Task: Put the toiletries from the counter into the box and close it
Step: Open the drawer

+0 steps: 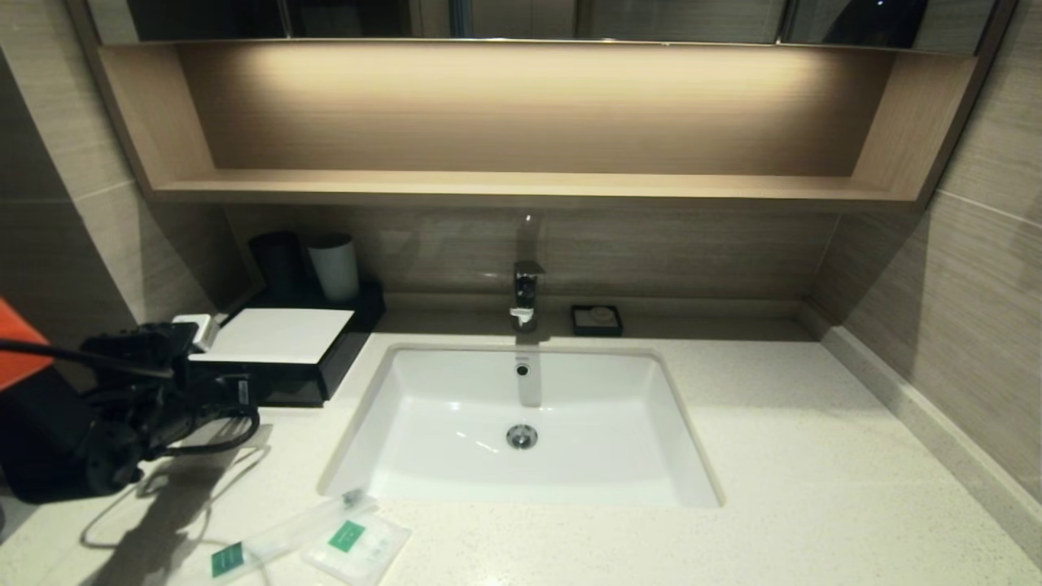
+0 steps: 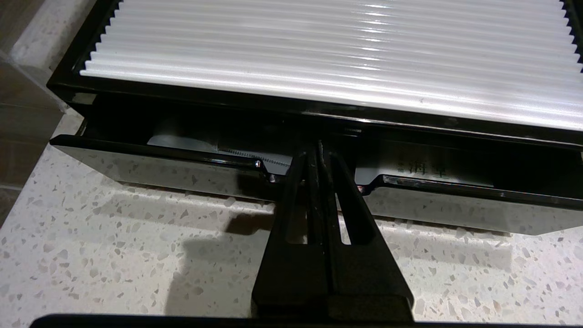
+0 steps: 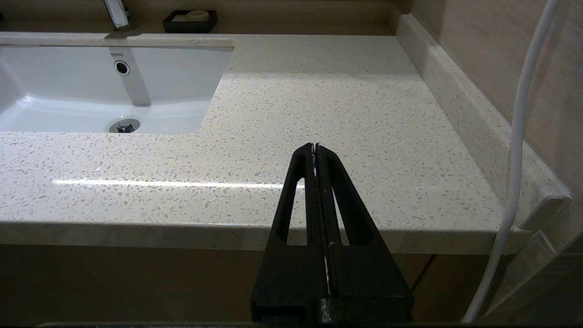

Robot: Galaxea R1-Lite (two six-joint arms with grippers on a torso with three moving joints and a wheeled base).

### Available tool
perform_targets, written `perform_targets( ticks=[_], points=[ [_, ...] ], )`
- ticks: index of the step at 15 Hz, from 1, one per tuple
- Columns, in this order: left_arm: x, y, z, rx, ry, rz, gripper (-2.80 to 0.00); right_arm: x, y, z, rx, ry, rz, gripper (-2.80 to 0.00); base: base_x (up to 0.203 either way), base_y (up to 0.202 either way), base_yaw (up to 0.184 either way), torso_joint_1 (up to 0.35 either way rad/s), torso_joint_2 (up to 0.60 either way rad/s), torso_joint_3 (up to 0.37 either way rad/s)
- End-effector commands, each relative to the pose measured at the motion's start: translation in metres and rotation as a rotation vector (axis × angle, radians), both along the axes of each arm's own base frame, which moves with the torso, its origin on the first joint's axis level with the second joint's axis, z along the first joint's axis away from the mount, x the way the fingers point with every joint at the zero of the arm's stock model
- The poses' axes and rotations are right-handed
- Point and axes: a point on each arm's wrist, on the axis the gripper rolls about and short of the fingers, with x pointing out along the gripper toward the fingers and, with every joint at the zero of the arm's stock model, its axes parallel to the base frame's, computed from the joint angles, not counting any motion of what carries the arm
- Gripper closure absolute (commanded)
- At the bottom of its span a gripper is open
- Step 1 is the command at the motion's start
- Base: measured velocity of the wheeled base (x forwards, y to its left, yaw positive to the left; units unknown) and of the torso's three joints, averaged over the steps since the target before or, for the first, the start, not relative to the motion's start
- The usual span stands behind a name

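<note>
Left gripper point(image 2: 319, 148) is at far left of counter point(image 1: 733, 456), fingers pressed together w/ nothing between, tips at the notch in the front of the box point(image 1: 281, 358) drawer point(image 2: 182, 168), which stands a bit pulled out. I see two toiletries packets near front edge, left of sink point(image 1: 521, 423): long thin packet point(image 1: 285, 537) and squarish packet point(image 1: 358, 545), touching each other. Right gripper point(image 3: 315, 148) hangs off counter's front edge on right, fingers also closed, holding nothing.
</note>
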Motion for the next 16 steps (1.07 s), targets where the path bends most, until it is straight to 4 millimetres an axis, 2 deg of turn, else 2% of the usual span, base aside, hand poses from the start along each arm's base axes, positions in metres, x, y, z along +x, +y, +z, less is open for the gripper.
perform_targets(
  ticks=[1,10,16],
  points=[
    [-0.004,-0.001,0.009,0.0,0.004,-0.001,0.0,0.0,0.0,0.0,0.0,0.001,0.0,0.0,0.0,0.0,0.0,0.0,0.0,0.0],
    [-0.017,-0.004,0.019,0.018,0.146,-0.028,0.0,0.0,0.0,0.0,0.0,0.002,0.0,0.0,0.0,0.0,0.0,0.0,0.0,0.0],
    [-0.02,-0.004,0.024,0.032,0.149,-0.036,0.0,0.0,0.0,0.0,0.0,0.002,0.0,0.0,0.0,0.0,0.0,0.0,0.0,0.0]
  ],
)
